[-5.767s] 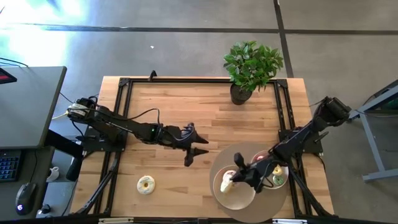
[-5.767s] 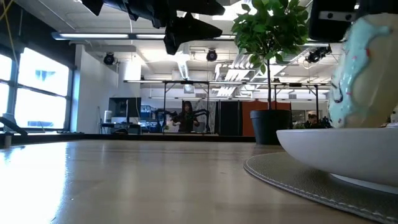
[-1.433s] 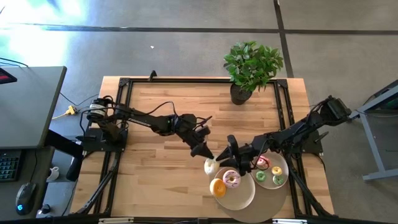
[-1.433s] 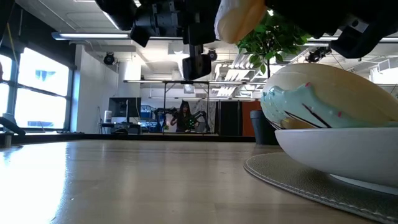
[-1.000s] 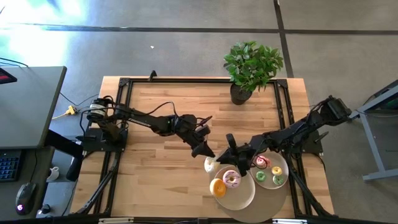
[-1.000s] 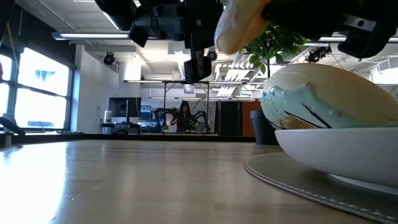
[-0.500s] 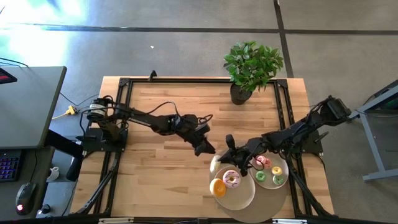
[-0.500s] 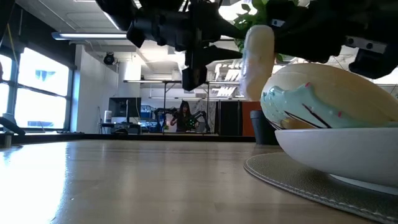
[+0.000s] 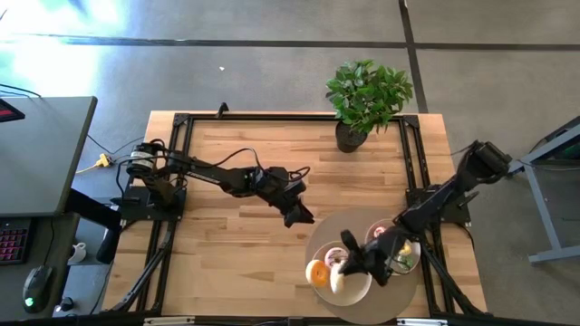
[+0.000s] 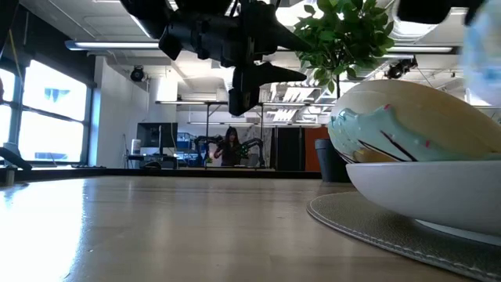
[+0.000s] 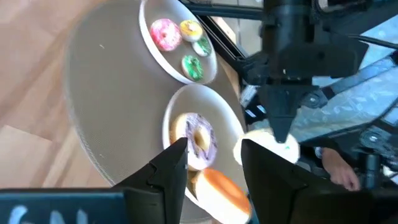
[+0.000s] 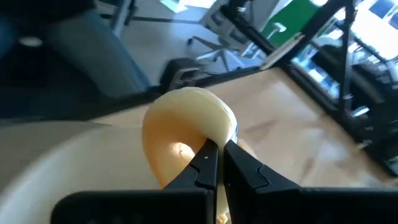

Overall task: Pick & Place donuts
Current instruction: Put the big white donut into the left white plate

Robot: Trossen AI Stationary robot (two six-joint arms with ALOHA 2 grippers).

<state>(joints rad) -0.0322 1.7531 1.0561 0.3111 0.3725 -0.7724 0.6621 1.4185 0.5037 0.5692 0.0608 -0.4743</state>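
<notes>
Pinching a pale yellow donut (image 12: 184, 127) by its ring, the right gripper (image 9: 349, 267) hangs over the large plate (image 9: 361, 290), with an orange donut (image 9: 317, 273) and a pink-iced donut (image 11: 201, 140) just beside it. Over the wood near the mat's edge, the left gripper (image 9: 299, 215) stands parted and empty

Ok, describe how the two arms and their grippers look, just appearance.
Both arms are dark, nearly black, slim jointed links mounted on black frame rails at the table's sides. The left arm has a thin black cable looping along it and a yellow wire at its base. The left gripper and the right gripper each carry two dark, tapered, wedge-shaped fingers. No markings are readable.
</notes>
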